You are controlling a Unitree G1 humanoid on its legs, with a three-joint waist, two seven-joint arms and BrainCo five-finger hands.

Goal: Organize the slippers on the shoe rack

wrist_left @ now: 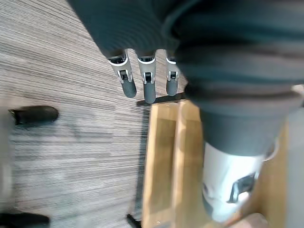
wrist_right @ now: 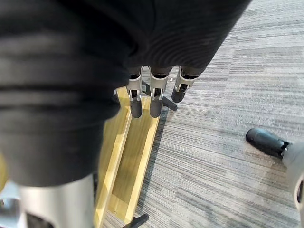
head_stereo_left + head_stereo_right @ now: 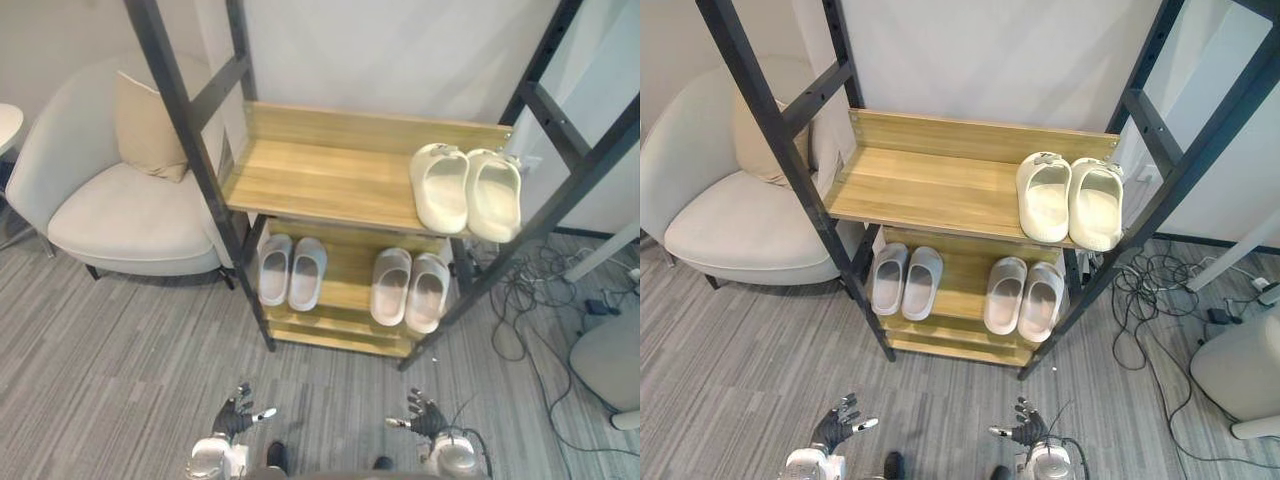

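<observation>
Left eye view looks down on the shoe rack (image 3: pixel 330 175), and from where I stand every slipper is already on it. A cream pair (image 3: pixel 467 190) sits at the right end of the top shelf. Two pale grey pairs are on the shelf below, one to the left (image 3: pixel 291 270) and one to the right (image 3: pixel 410 288). Both hands hang low over the carpet in front of the rack, the left hand (image 3: pixel 235 412) and the right hand (image 3: pixel 424 414), each with fingers loosely spread and nothing in them. I'd judge little is left but squaring up. The cream pair seems to reach the shelf's front edge. So the right hand should go in between the dark slanted posts, flat-fingered, and nudge both near ends back together rather than lifting one slipper and splitting the pair.
</observation>
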